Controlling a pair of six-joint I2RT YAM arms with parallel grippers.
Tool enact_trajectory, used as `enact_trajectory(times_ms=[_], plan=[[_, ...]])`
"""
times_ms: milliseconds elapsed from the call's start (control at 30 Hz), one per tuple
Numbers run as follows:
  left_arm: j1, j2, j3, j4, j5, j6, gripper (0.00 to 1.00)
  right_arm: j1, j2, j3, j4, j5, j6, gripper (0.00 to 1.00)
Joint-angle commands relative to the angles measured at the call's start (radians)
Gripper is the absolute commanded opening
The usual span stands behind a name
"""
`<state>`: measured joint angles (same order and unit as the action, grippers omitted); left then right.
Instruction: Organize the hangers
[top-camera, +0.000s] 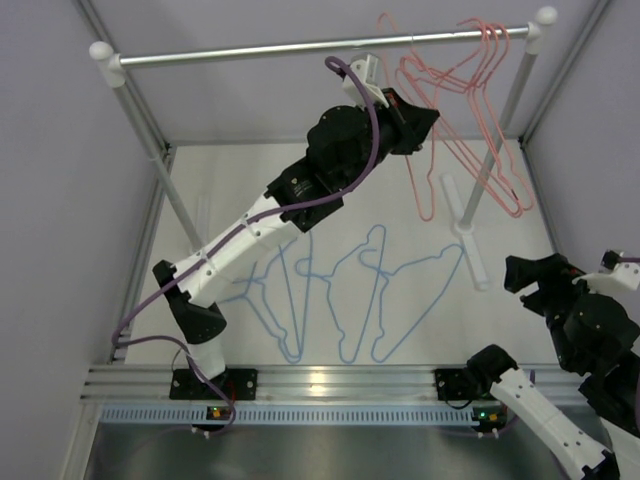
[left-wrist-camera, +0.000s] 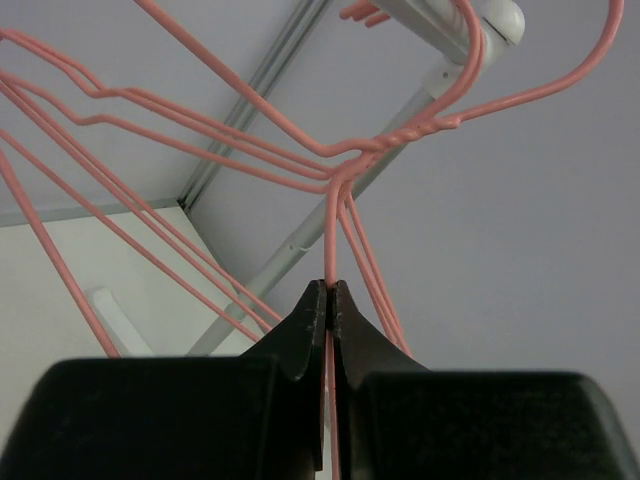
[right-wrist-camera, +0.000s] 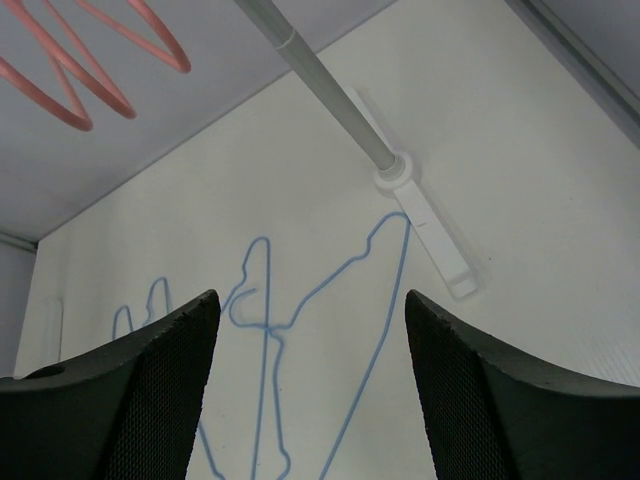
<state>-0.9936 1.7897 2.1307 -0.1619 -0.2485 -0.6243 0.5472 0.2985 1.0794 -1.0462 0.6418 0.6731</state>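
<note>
Pinching a pink hanger (left-wrist-camera: 332, 230) by its wire with the left gripper (left-wrist-camera: 328, 300) pressed together, up beside the rail (top-camera: 250, 50) — other pink hangers (top-camera: 470, 130) hanging at its right end. Holding the right gripper (right-wrist-camera: 310, 310) spread above the table (top-camera: 250, 190) — blue hangers (top-camera: 372, 300) lying flat there.

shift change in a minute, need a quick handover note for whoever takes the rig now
Left gripper: raised by the rail, fingers shut on one pink hanger.
Right gripper: open, empty, low on the right side.
Done: pink hangers bunched at the rail's right end; can't tell if the held one's hook is seated.
Left: blue hangers lie flat on the table, none hung.
</note>
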Motion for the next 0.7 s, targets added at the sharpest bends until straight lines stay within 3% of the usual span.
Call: enact_trajectory(times_ms=[0, 667], plan=[[0.041, 0.025, 0.066, 0.105, 0.047, -0.051, 0.0, 0.016, 0.024, 0.04, 0.023, 0.002, -0.024, 0.72], [0.102, 0.099, 0.078, 0.096, 0.141, -0.152, 0.0, 0.016, 0.011, 0.027, 0.023, -0.01, -0.023, 0.72]])
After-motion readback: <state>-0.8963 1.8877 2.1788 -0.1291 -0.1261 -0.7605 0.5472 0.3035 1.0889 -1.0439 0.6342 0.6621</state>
